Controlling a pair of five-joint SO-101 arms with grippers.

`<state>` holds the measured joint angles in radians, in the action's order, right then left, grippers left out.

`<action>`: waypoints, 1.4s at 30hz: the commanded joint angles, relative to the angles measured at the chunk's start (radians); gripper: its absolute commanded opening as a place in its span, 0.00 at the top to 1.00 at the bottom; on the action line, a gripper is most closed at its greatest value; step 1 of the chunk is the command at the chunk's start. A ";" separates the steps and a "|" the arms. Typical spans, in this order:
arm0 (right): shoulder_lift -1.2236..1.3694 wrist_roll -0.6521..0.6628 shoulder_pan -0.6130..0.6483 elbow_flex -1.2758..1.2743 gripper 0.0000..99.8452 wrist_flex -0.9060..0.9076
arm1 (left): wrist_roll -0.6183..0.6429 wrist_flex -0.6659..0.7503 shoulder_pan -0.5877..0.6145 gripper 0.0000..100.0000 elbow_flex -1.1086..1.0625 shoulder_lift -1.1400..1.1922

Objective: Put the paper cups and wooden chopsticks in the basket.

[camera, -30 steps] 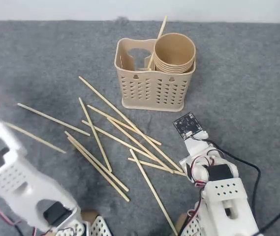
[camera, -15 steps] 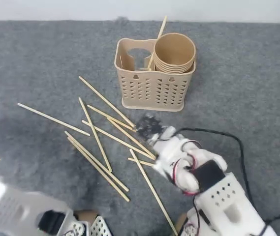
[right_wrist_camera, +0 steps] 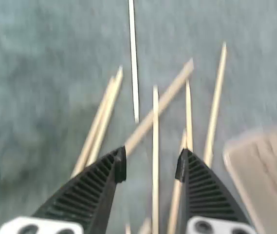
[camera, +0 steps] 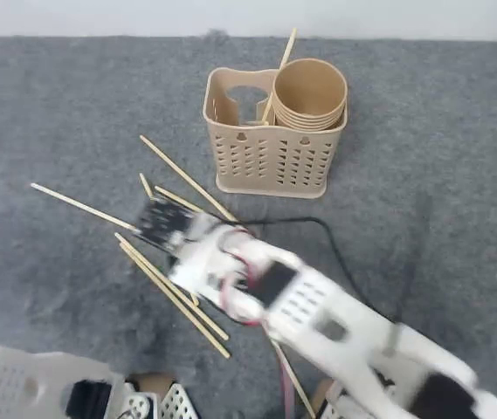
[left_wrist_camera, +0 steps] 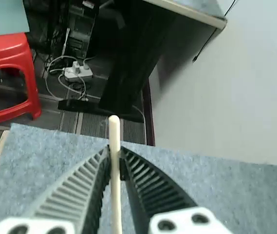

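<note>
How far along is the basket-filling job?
Done: stacked brown paper cups and one leaning wooden chopstick sit in the beige perforated plastic basket. In hand: the left gripper is shut on a held chopstick; the right gripper is open above the scattered wooden chopsticks on the grey carpet, which remain.

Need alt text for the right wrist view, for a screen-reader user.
The right gripper, fingers open, hovers over scattered wooden chopsticks on the grey table cover, one chopstick lying in line with the gap between its fingers. A corner of the beige basket shows beside them.
</note>
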<state>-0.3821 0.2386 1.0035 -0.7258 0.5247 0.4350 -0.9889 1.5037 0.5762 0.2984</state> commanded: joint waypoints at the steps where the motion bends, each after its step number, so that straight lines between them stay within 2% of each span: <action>1: 0.259 -0.011 0.021 0.236 0.82 -0.093 | -0.026 0.048 0.005 0.99 0.033 -0.068; 7: 0.696 -0.011 0.041 0.701 0.82 -0.074 | -0.044 0.138 0.005 0.99 -0.030 -0.068; 14: 1.059 -0.012 0.042 1.174 0.82 0.211 | -0.071 0.209 0.011 0.99 -0.076 -0.069; 20: 1.277 -0.008 0.033 1.453 0.82 0.288 | -0.071 0.252 0.008 0.99 -0.136 -0.069; 28: 1.484 -0.011 0.013 1.709 0.82 0.320 | -0.074 0.258 0.023 0.99 -0.143 -0.069; 30: 1.515 -0.011 0.012 1.761 0.86 0.357 | -0.074 0.258 0.025 0.99 -0.145 -0.069; 33: 1.549 -0.011 0.012 1.854 1.00 0.404 | -0.074 0.250 0.023 0.99 -0.147 -0.069; 34: 1.555 -0.011 0.010 1.887 0.99 0.423 | -0.074 0.250 0.023 0.99 -0.148 -0.069; 36: 1.560 -0.011 0.010 1.961 0.97 0.475 | -0.074 0.250 0.021 0.99 -0.148 -0.069; 38: 1.560 -0.011 0.010 2.048 1.00 0.542 | -0.074 0.250 0.025 0.99 -0.148 -0.069; 42: 1.561 -0.012 0.012 2.309 0.99 0.756 | -0.074 0.250 0.026 0.99 -0.148 -0.069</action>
<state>1.2091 0.2386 1.0342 1.3594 1.1431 0.3721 -0.7587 1.5221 0.4242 0.2984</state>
